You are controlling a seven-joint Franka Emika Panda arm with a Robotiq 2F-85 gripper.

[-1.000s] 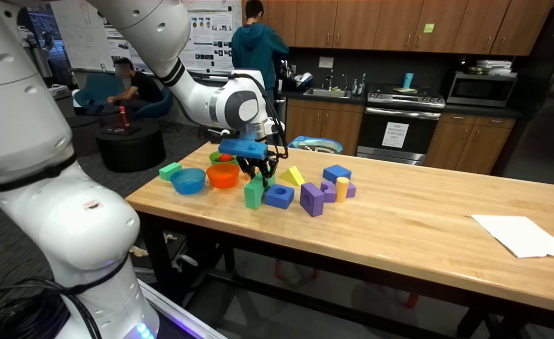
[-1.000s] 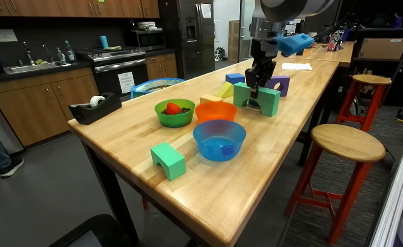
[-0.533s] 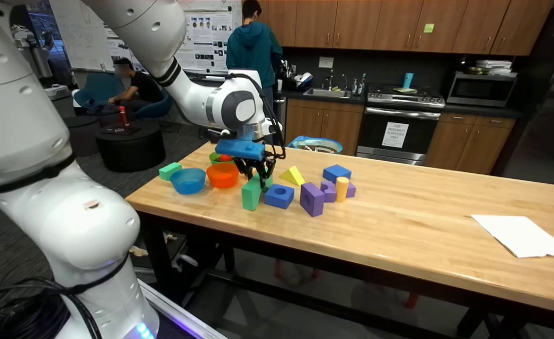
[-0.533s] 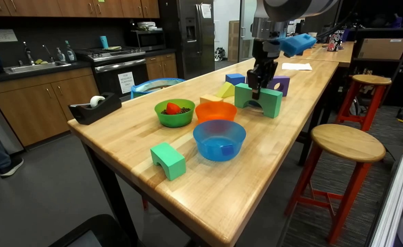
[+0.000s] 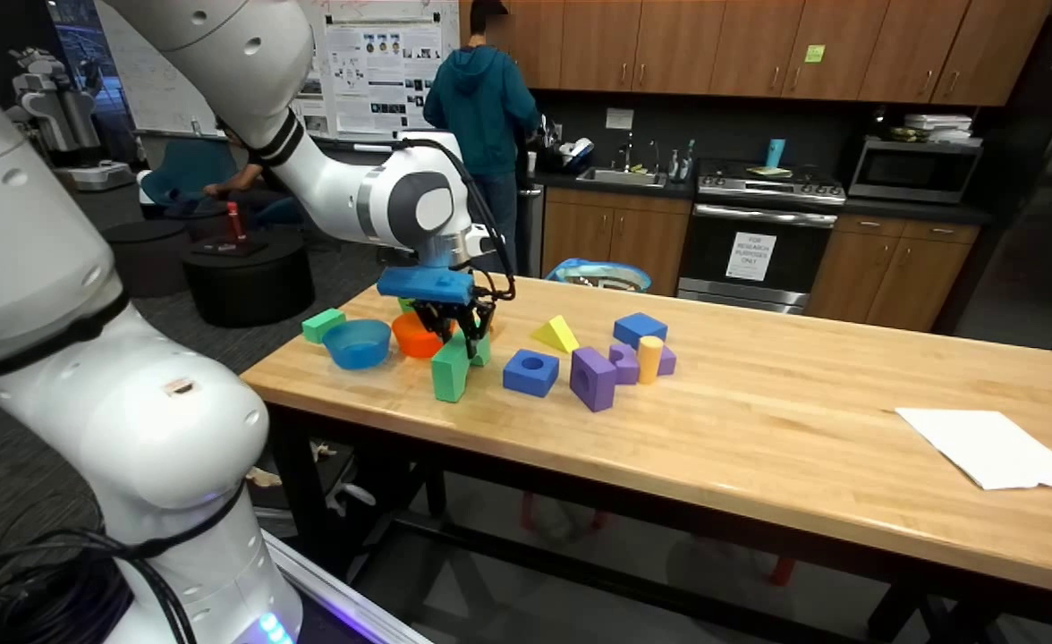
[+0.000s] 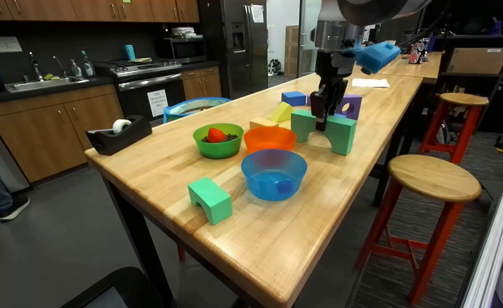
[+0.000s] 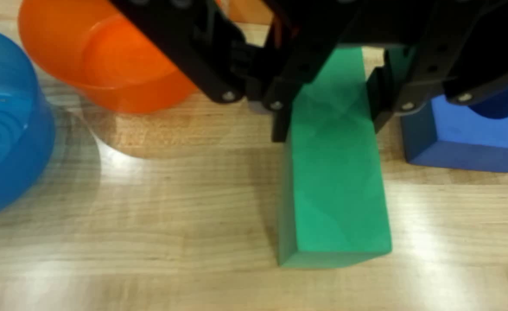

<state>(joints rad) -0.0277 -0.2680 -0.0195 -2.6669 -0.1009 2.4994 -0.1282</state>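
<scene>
A large green arch block [image 7: 340, 198] stands upright between the black fingers of my gripper [image 7: 329, 123], which press on both its long sides. In both exterior views the gripper [image 5: 457, 344] comes down from above onto the top of the arch block [image 6: 341, 134]. The block's feet touch the table. To one side of it lies the orange bowl [image 7: 137, 97], with the blue bowl [image 7: 18, 164] beyond. On its opposite side is a blue block with a round hole [image 7: 461, 134], apart from the fingers.
A smaller green arch [image 6: 210, 201] lies near the table's end. The green bowl [image 6: 217, 150] holds a red piece and dark bits. A tape dispenser [image 6: 119, 139] sits at the edge. Yellow wedge [image 5: 555, 334], purple block [image 5: 592, 380] and orange cylinder [image 5: 649, 360] stand farther along.
Gripper and green arch block have moved together away from the blue holed block, toward the bowls' end of the table. The grip looks the same; the bowls and other blocks have stayed put.
</scene>
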